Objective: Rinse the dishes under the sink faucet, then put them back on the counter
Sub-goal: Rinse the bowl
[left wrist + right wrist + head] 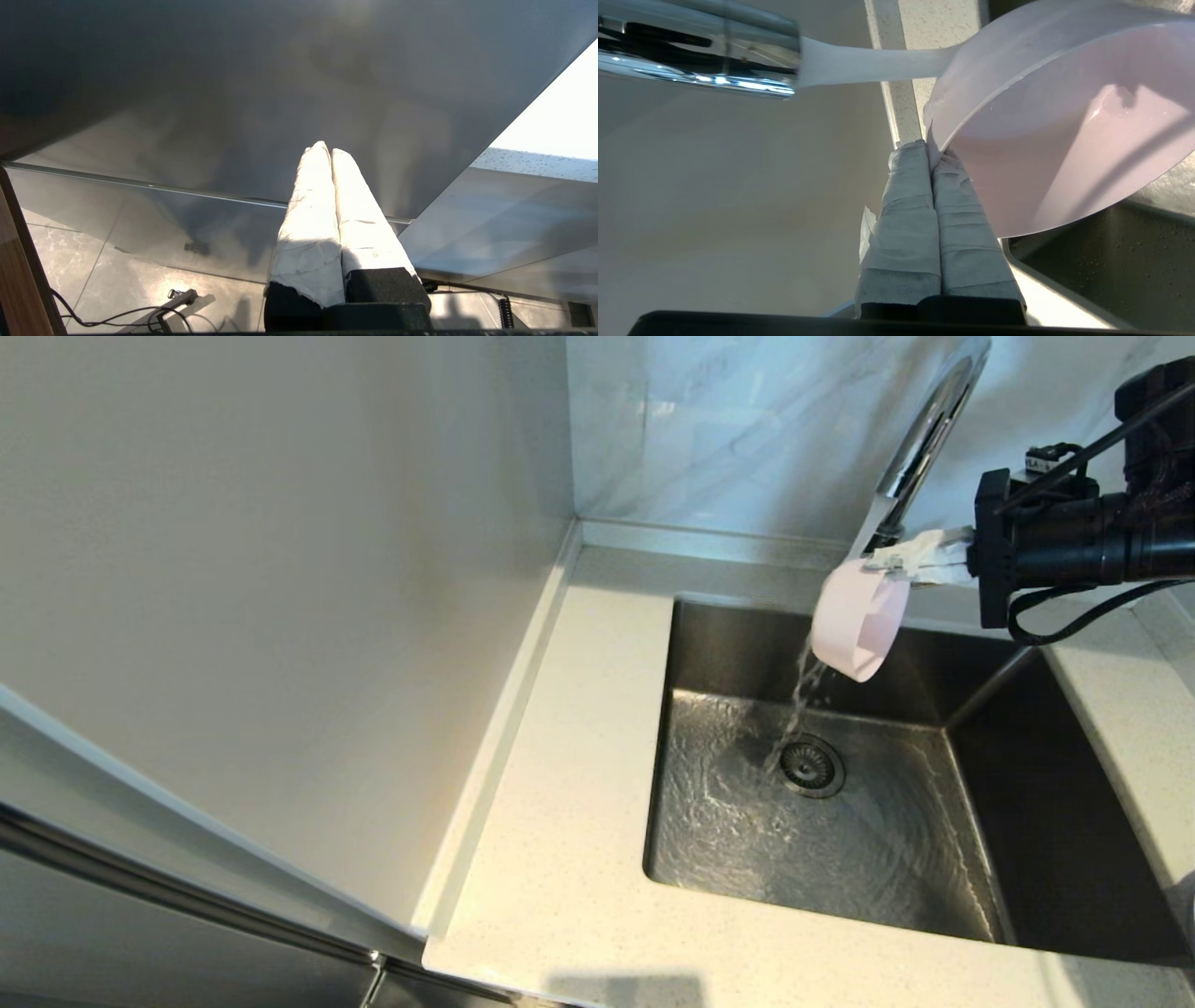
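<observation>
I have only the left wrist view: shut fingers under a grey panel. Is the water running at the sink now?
Observer: Yes. Water runs from the faucet and swirls around the drain strainer in the sink.
Operator: And where is the bowl?
Observer: The right end effector pinches the pink bowl by its rim. The bowl is tipped on its side, above the sink, and the stream meets its rim.

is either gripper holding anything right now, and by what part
The right gripper pinches the pink bowl by its rim under the faucet. The left gripper holds nothing.
</observation>
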Motion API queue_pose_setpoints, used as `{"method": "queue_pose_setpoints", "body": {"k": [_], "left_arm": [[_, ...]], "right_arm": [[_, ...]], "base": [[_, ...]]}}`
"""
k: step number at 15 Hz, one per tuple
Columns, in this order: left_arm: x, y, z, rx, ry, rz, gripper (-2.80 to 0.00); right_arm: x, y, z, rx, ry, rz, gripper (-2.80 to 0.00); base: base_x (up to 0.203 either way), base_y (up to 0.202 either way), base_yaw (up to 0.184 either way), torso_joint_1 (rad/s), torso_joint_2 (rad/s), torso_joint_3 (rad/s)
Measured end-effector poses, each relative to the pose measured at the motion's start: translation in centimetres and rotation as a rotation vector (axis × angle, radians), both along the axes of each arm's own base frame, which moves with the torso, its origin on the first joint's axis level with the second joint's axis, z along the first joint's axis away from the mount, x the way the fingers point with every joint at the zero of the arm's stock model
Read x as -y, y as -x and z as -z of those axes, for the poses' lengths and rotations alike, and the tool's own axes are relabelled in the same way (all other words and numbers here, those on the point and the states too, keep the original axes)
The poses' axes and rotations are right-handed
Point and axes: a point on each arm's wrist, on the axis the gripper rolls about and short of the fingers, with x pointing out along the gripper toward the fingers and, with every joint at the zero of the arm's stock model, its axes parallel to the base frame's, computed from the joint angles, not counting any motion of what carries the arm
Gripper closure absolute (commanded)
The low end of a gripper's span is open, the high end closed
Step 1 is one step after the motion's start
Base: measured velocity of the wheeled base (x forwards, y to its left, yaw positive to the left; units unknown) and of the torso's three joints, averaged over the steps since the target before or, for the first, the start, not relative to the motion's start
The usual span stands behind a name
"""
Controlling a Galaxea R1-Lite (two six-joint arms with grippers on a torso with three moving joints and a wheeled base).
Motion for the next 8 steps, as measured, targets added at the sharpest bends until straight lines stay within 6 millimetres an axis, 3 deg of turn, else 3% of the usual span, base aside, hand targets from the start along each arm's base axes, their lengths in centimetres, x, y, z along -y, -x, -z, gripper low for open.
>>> {"method": "queue_pose_setpoints", "body": {"k": [8], "left_arm": [[0.0, 0.0, 0.0, 0.0, 0.0, 0.0, 0.0]], "right_arm": [[0.3, -0.8, 1.2, -0.04, 0.042, 0.092, 0.0]], "base": [[0.0, 0.0, 0.0, 0.0, 0.0, 0.0]]}}
